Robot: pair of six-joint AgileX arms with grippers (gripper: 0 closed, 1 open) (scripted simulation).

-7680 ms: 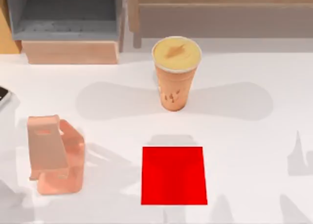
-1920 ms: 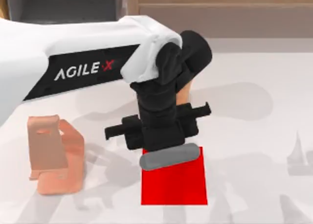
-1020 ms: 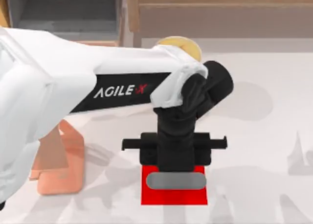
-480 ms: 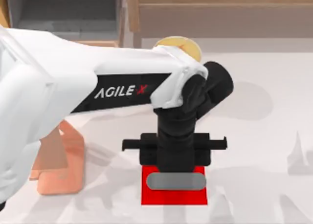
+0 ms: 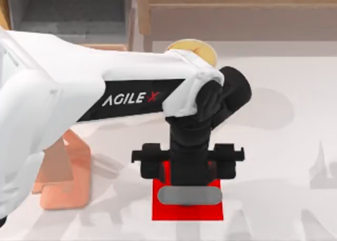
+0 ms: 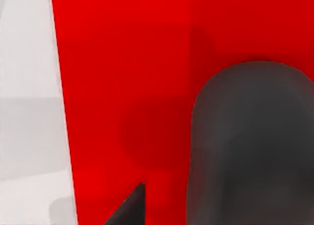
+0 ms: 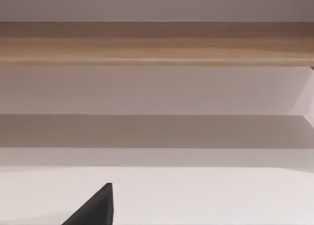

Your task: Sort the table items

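Note:
The small dark grey mouse (image 5: pixel 188 195) lies flat on the red square mat (image 5: pixel 163 212) near the table's front edge. In the left wrist view the mouse (image 6: pixel 250 146) rests on the mat (image 6: pixel 122 87) beside one dark fingertip (image 6: pixel 130 208). My left gripper (image 5: pixel 188 172) hangs straight over the mouse, open, its jaws spread wide to either side and no longer touching it. The orange cup's yellow top (image 5: pixel 204 48) peeks out behind the left arm. In the right wrist view one fingertip (image 7: pixel 95 205) of my parked right gripper sits far off centre above the white tabletop (image 7: pixel 221 195).
The pinkish-orange phone stand (image 5: pixel 79 164) stands at the front left, partly under my left arm. A grey and wooden shelf unit (image 5: pixel 68 14) and a long wooden shelf (image 5: pixel 237 9) line the back. The white table's (image 5: pixel 284 162) right half lies bare.
My left gripper carried the mouse over the red mat, lowered it there, and has just spread its jaws, letting go. The mouse stays put on the mat.

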